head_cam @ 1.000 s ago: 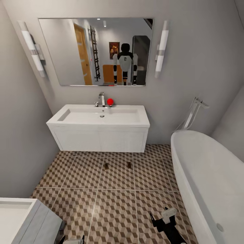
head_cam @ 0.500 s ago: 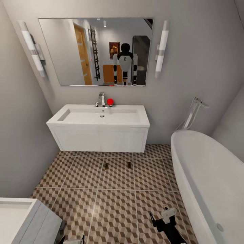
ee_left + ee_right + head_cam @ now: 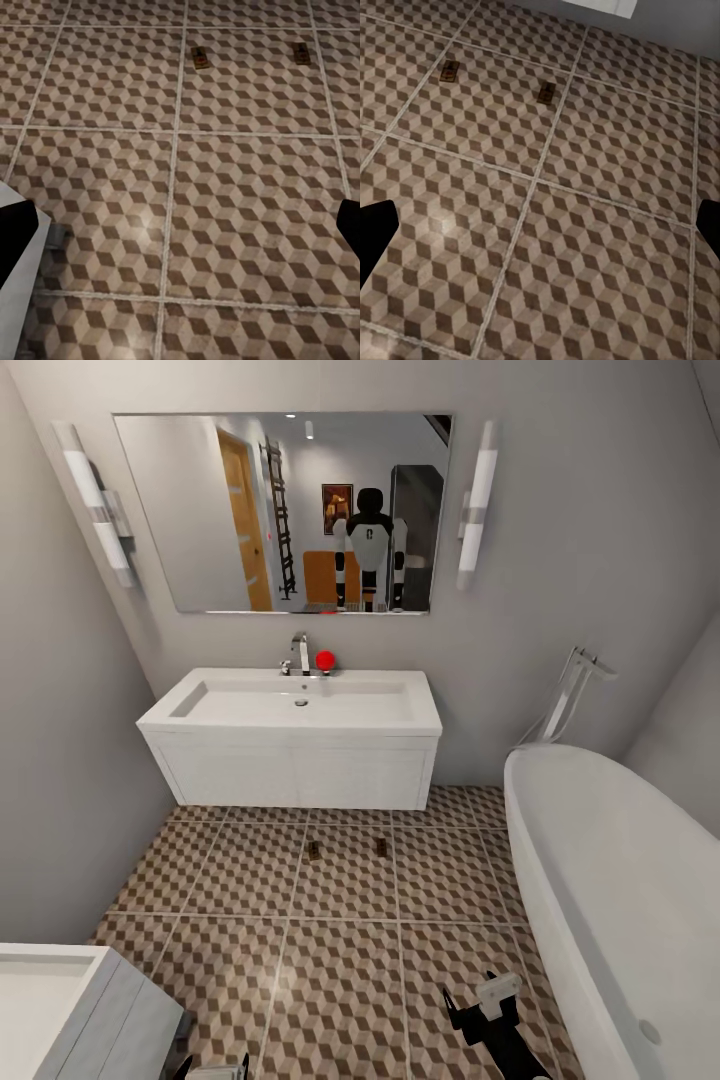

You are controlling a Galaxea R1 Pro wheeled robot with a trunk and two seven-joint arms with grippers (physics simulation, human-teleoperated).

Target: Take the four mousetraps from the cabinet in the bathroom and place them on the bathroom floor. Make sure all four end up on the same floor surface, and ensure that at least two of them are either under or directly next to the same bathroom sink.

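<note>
- Holding dead still in the head view: against the two earlier looks nothing has moved, not the camera and not me. Two mousetraps point(image 3: 314, 850) point(image 3: 380, 847) lie side by side on the bathroom floor point(image 3: 350, 980), just in front of the sink point(image 3: 290, 710). My right gripper point(image 3: 485, 1000) hangs low beside the bathtub point(image 3: 620, 880), carrying nothing that I can see; whether its jaws are spread I cannot tell from here. My left gripper point(image 3: 215, 1072) barely pokes in at the bottom edge.
- Left wrist view: both dark fingertips point(image 3: 15, 232) sit far apart at the picture's edges, so jaws wide, nothing held. Both traps point(image 3: 199, 58) point(image 3: 301, 52) well ahead on the tiles.
- Right wrist view: same story, tips point(image 3: 375, 232) splayed, jaws empty, traps point(image 3: 450, 71) point(image 3: 547, 93) lying flat.
- My read: a pause, with two traps placed by the sink and two to fetch from the cabinet.
</note>
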